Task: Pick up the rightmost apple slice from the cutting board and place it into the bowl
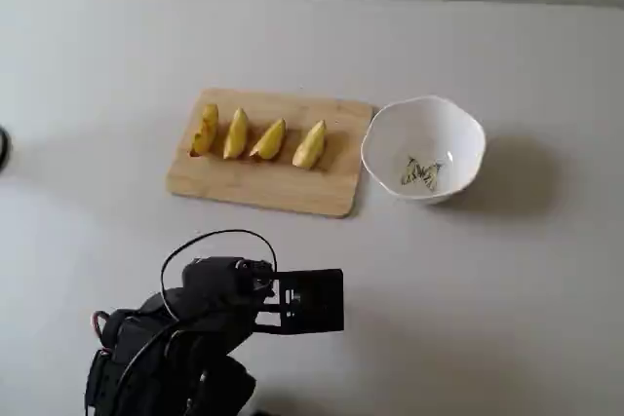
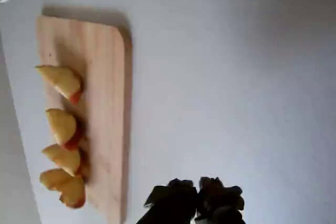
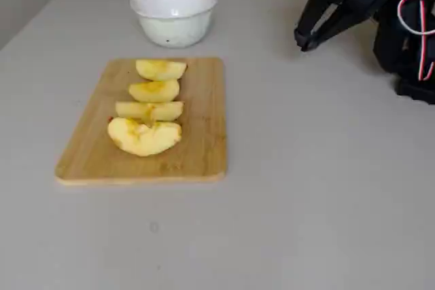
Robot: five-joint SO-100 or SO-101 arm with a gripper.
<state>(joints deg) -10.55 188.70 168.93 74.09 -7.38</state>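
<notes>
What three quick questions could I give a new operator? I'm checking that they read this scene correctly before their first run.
1. True or false: the bowl already holds an apple slice.
2. How many slices lie on the cutting board?
3. Multiple choice: the end effector is A) gripping a slice, B) over the bowl, C) off the board, holding nothing.

Key:
1. False; only its printed motif shows inside.
2. Four, in a row. The apple slice nearest the bowl is the target.
3. C; in both fixed views it sits away from the board, over bare table.
</notes>
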